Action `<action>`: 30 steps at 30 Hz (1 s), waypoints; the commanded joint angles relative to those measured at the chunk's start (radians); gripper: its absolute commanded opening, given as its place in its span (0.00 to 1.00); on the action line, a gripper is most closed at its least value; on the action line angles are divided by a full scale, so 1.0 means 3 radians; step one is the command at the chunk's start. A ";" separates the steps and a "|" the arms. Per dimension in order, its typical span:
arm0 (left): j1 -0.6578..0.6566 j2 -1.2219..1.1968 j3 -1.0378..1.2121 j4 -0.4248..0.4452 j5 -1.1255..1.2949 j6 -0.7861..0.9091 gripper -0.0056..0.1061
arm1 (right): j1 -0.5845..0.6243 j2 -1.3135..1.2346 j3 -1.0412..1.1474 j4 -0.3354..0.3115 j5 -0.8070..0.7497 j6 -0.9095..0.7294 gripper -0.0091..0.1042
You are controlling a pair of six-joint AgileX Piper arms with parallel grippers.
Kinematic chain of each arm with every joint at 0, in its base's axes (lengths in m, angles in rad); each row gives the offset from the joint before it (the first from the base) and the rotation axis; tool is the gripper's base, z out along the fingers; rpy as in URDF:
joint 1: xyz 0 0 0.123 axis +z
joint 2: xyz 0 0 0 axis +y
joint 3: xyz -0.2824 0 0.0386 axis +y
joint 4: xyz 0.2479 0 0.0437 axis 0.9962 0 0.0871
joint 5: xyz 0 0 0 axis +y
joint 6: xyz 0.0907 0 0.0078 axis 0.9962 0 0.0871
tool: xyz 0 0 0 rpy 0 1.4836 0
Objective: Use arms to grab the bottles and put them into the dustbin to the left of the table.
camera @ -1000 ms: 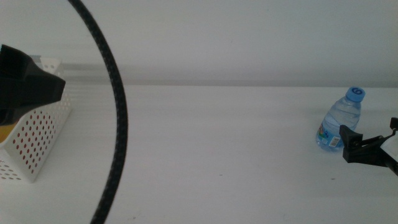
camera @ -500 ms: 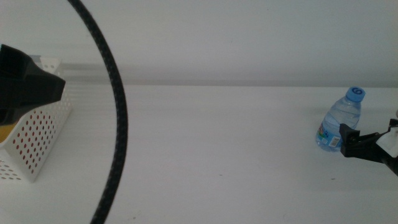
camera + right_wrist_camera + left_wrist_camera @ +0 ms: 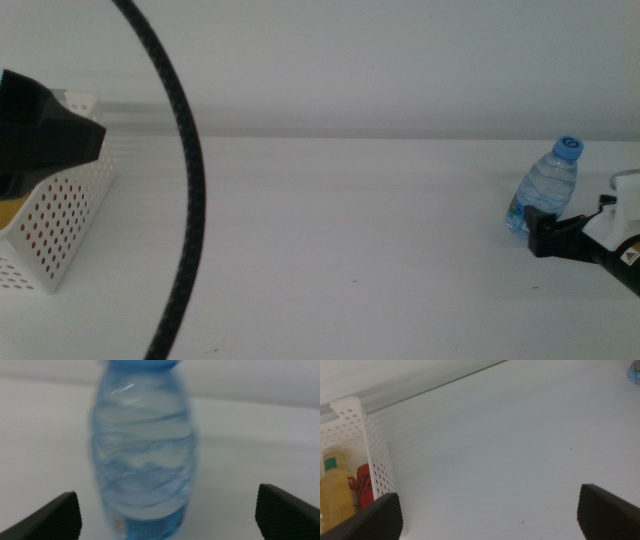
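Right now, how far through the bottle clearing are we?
Done: the yellow juice bottle and red soda can sit inside the dustbin. In hand: the right gripper, jaws open, is lined up on the water bottle, which stands on the table, not gripped. Left: grasp it and carry it to the bin. The left gripper waits open by the dustbin.

Plain pale grey-white back wall (image 3: pixel 400 60), bare and matte. It meets the flat surface below along a dark straight horizontal seam (image 3: pixel 400 136). Lighting is soft, even and diffuse, with only faint shadows showing.
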 commanded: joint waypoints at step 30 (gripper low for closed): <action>-0.0033 -0.0007 0.0000 -0.0001 -0.0051 -0.0021 0.89 | 0.0051 0.0565 -0.0551 0.0003 -0.0103 -0.0055 0.90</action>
